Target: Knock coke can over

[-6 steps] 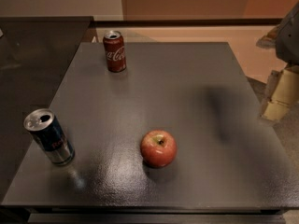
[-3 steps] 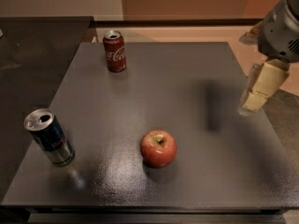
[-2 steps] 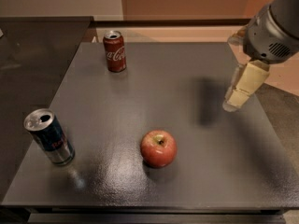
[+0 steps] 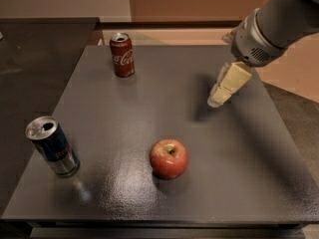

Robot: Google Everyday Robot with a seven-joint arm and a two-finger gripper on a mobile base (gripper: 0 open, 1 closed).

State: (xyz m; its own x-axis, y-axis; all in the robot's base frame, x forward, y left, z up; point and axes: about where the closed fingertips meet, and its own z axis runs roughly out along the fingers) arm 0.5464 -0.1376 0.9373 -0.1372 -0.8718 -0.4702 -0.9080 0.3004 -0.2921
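Nearest the camera, an apple (image 4: pixel 169 158) rests on the dark surface (image 4: pixel 239 173). A blue-and-silver can (image 4: pixel 52 146) stands upright near the front left edge.

At mid-depth on the right, the end effector (image 4: pixel 215 101) hangs above the surface and points down and to the left. The arm (image 4: pixel 279 24) enters from the upper right corner. The end effector is open. Nothing is seen in its hold.

At the back left, the coke can (image 4: pixel 122 55) stands upright, well apart from the end effector.

Handling assessment:
- The can's top is open, so it is probably light.
- The wall is thin, smooth and easily dented.
- No grip is required. A lateral push high on the can wall should tip it; a low push would probably slide it.
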